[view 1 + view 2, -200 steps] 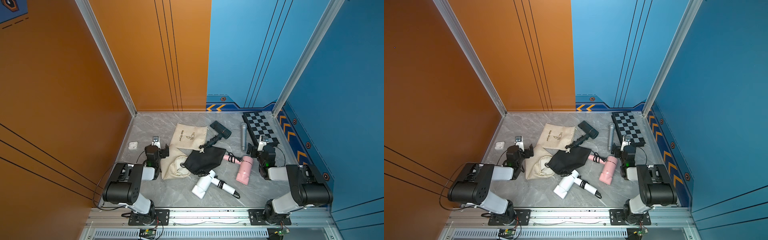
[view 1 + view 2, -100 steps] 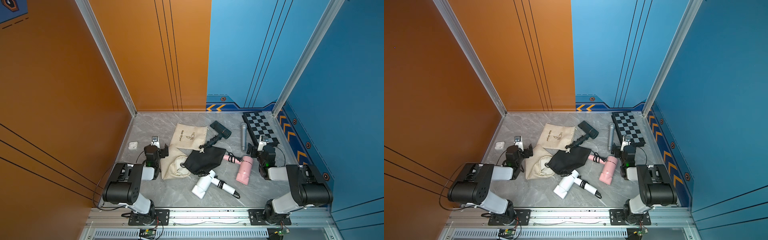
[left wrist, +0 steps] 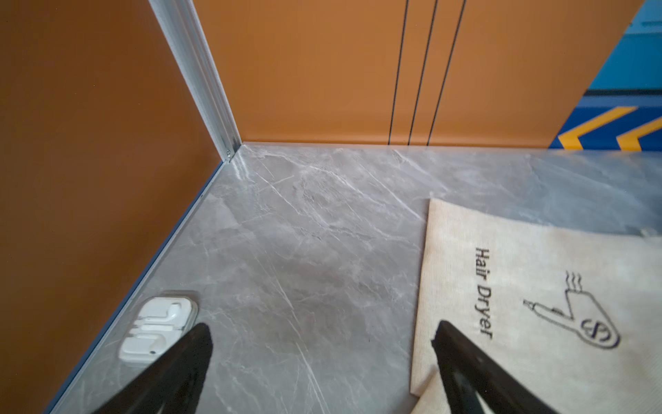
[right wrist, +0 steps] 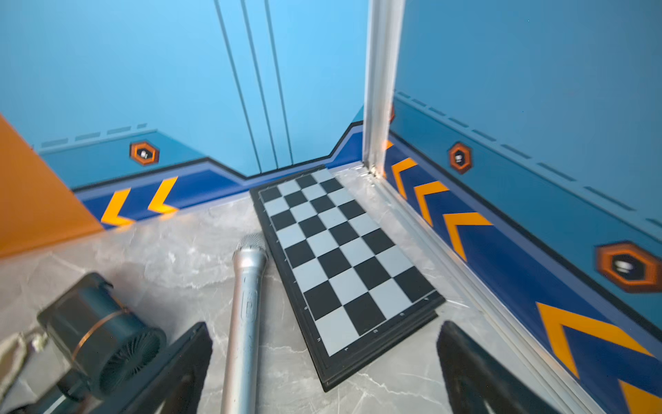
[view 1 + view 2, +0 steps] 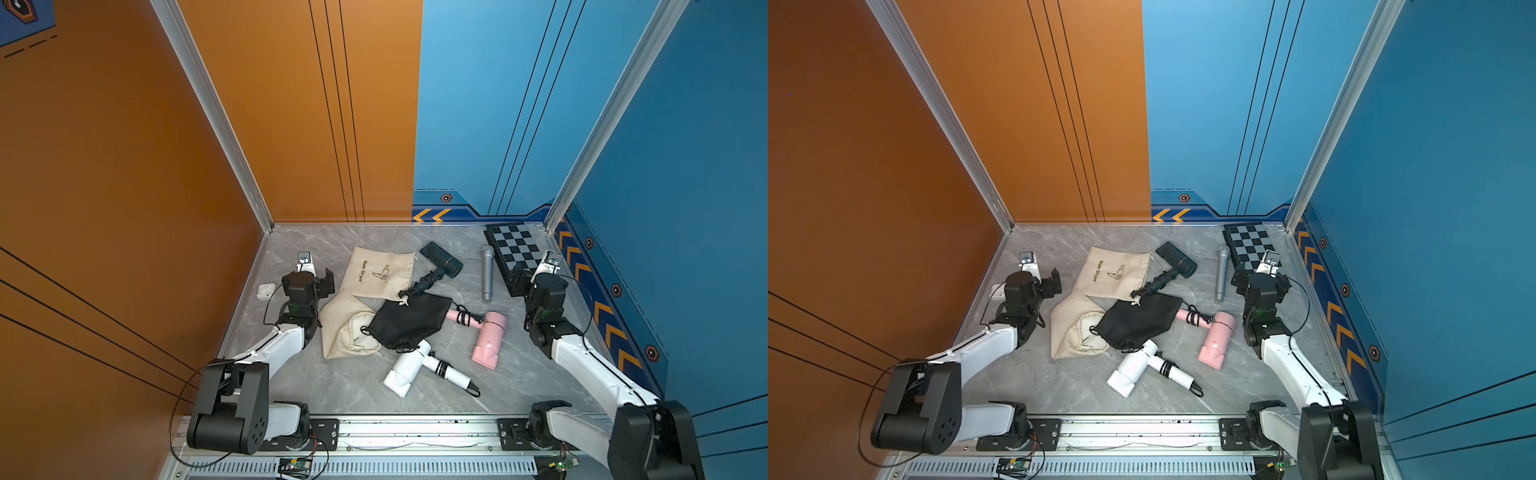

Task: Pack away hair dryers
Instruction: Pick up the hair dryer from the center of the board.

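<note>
Evidently nothing had been packed.

In both top views, the white dryer [image 5: 405, 368] lay nearest the front rail, its barrel touching the black bag [image 5: 409, 320]. The pink dryer [image 5: 488, 338] lay to the right, its corded handle meeting that bag's edge. The black dryer [image 5: 442, 262] lay farther back, just beside the printed bag [image 5: 380, 272]. All three rested loose on the marble table [image 5: 345, 386]. A plain beige bag [image 5: 343, 328] lay partly beneath the other two bags. The left gripper [image 5: 311, 276] and right gripper [image 5: 536, 274] stood at opposite sides, released and empty.

The left wrist view showed its fingers [image 3: 186, 358] spread over bare table, with an earbud case [image 3: 157, 324] beside one and the printed bag's corner under the other.

The right wrist view showed its fingers [image 4: 186, 358] likewise spread, with a microphone [image 4: 245, 304] and chessboard [image 4: 340, 258] ahead and the black dryer's barrel to one side.

Risks, as judged:
- The right gripper sat closest to the microphone and could close on it by mistake.
- The overlapping bags would likely drag one another when one was lifted.
- Limp cloth might slide on the smooth marble.
- Wound cords could snag on drawstrings.
</note>
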